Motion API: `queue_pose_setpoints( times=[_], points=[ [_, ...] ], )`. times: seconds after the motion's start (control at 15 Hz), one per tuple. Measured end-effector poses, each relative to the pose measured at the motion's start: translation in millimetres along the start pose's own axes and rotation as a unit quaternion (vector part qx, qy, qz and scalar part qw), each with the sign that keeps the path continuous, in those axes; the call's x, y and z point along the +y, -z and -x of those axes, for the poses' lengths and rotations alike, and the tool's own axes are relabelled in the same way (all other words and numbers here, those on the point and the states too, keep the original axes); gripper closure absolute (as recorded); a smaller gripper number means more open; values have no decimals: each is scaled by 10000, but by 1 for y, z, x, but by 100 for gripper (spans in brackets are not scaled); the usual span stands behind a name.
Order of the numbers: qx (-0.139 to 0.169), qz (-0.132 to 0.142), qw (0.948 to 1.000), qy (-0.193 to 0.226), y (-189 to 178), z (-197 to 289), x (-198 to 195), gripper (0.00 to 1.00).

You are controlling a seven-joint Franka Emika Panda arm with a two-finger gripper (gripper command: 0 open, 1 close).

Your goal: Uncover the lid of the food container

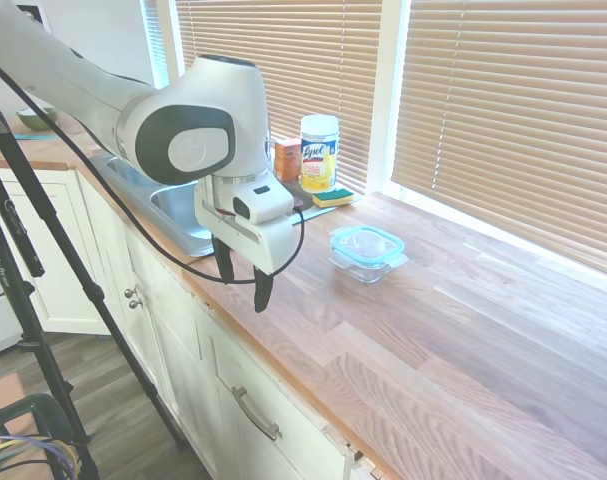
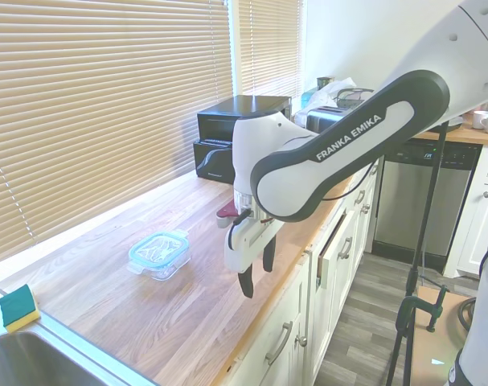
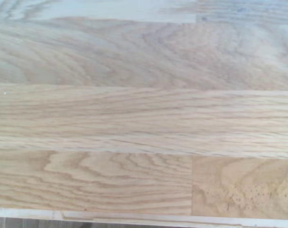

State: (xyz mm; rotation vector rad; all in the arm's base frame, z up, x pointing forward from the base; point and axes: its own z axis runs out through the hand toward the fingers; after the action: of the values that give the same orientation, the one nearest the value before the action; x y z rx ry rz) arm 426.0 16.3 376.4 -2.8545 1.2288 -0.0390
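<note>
I've got the claw (image 1: pixel 242 282) spread and empty, hanging over the counter (image 1: pixel 463 330) edge at centre-left of the first exterior frame. The lid (image 1: pixel 367 243) sits on the container (image 1: pixel 366 264), right of centre, well apart from the claw. Wrist view shows only bare wood. We're at the approach step, I'd say. Next I need to travel across, centre over the lid, descend and catch its rim.

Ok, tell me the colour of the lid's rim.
Teal, around a clear centre panel. The lid shows best in the first exterior view.
</note>
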Motion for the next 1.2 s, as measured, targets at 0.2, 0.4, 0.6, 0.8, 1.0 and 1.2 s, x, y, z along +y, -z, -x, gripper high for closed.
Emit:
queue_pose_setpoints(
  times=[0.2,0.4,0.6,0.8,1.0,1.2],
  points=[
    [-21,-25,10000,-50,1,-3,0,0],
    [47,-125,9998,-163,16,-17,-5,0],
    [150,-175,9995,-230,26,-31,-17,0],
    [202,-271,9988,-342,31,-55,-28,0],
    [180,-423,9972,-598,35,-89,-36,0],
    [133,-589,9950,-799,38,-118,-47,0]
  ],
)
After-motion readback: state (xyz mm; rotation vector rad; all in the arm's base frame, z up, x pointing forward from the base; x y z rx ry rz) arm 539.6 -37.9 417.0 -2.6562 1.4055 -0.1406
